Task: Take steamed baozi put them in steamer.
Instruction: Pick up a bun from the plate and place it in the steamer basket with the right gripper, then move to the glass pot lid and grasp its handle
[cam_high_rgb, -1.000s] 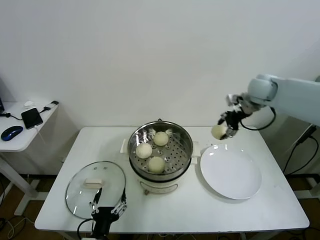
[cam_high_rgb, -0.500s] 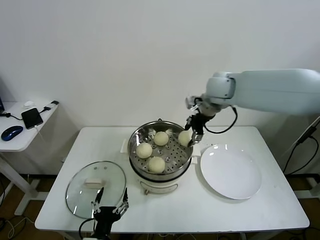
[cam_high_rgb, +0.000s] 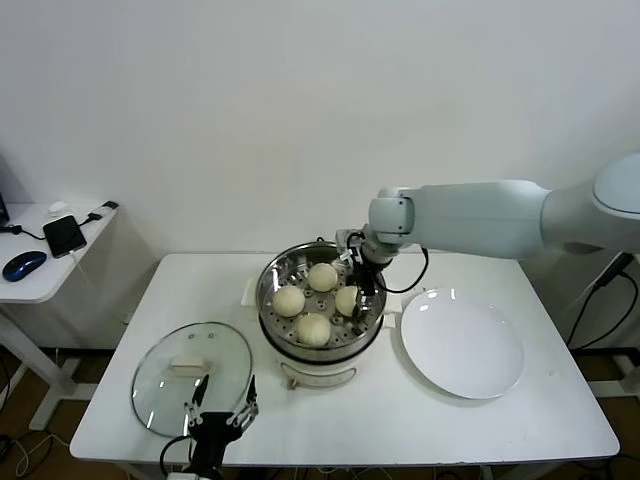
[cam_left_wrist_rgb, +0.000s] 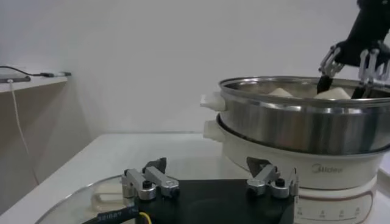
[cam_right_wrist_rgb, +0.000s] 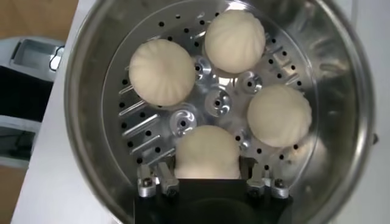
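The steamer (cam_high_rgb: 320, 375) stands mid-table, a steel pot (cam_right_wrist_rgb: 91, 73) with a perforated tray. Several baozi lie on the tray. Three sit free (cam_high_rgb: 321, 277) (cam_high_rgb: 289, 300) (cam_high_rgb: 313, 328). A fourth baozi (cam_right_wrist_rgb: 207, 152) rests on the tray's right side between my right gripper's (cam_right_wrist_rgb: 208, 176) fingers, which stand open with narrow gaps at its sides. My right gripper (cam_high_rgb: 352, 298) reaches down inside the pot from above. Parked at the table's front left edge over the glass lid, my left gripper (cam_high_rgb: 218, 408) (cam_left_wrist_rgb: 206, 164) is open and holds nothing.
A flat white plate (cam_high_rgb: 462, 345) lies bare right of the steamer. The round glass lid (cam_high_rgb: 165, 385) lies flat at the front left. A side table (cam_high_rgb: 40, 280) at far left holds a phone and a mouse.
My right arm swung left from above the plate with the baozi and came down into the steamer. The baozi now rests on the tray and the fingers have loosened.
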